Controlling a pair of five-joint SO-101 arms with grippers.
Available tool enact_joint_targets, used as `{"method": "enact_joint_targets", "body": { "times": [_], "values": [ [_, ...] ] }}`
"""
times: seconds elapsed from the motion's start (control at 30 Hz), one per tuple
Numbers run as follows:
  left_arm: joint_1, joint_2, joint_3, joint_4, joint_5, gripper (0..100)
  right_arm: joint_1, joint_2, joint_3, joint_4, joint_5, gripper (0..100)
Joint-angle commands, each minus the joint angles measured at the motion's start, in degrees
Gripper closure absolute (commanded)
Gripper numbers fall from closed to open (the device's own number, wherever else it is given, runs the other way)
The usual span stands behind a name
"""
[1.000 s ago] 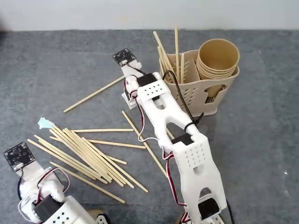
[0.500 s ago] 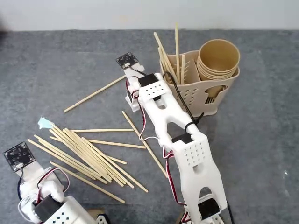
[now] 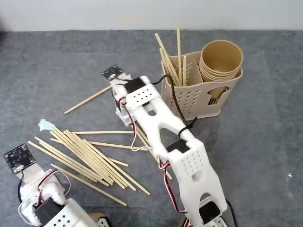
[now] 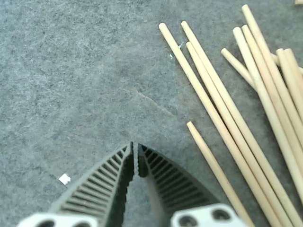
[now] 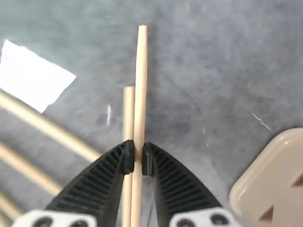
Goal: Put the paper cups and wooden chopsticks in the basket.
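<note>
Right tool: closed on one wooden chopstick, which is pinched between the ribbed black fingers and points straight out past their tips. A second chopstick is seen just beside the gripped one.
Left tool: closed with nothing between its fingers. The tips are pressed together over bare grey counter, near the ends of several loose sticks.
Right arm: stretched from the lower middle of the high view up to the centre, just left of the basket.
Left arm: tucked into the lower left corner of the high view.
Basket: stood upright on the counter, right of centre in the upper half of the high view. It is beige, perforated and divided into compartments.
Paper cups: nested in one stack in the basket's right compartment.
Basket chopsticks: several are stood in the left compartment, leaning and rising well above the rim.
Chopstick heap: spread across the counter at the lower left of the high view, well apart from the basket.
Lone chopstick: laid diagonally at the upper left of centre, apart from the heap.
Pale scrap: found at the heap's upper left end.
</note>
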Motion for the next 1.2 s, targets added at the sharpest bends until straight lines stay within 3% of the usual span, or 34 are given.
{"method": "enact_joint_targets", "body": {
  "times": [0.0,0.4,0.6,0.87,1.17],
  "values": [
    [0.0,-1.0,-1.0,0.0,0.4,99,-1.6,-8.6,-1.8,3.8,-0.5,99.1],
    [0.0,-1.0,-1.0,0.0,0.4,99,-6.8,-26.0,-1.8,14.7,-0.7,99.1],
    [0.0,-1.0,-1.0,0.0,0.4,99,-6.2,-36.3,-1.9,14.5,-0.3,99.1],
    [0.0,-1.0,-1.0,0.0,0.4,99,2.2,-48.2,-1.9,5.8,-0.2,99.1],
    [0.0,-1.0,-1.0,0.0,0.4,99,12.4,-55.4,-1.7,-11.1,-0.7,99.1]
  ]
}}
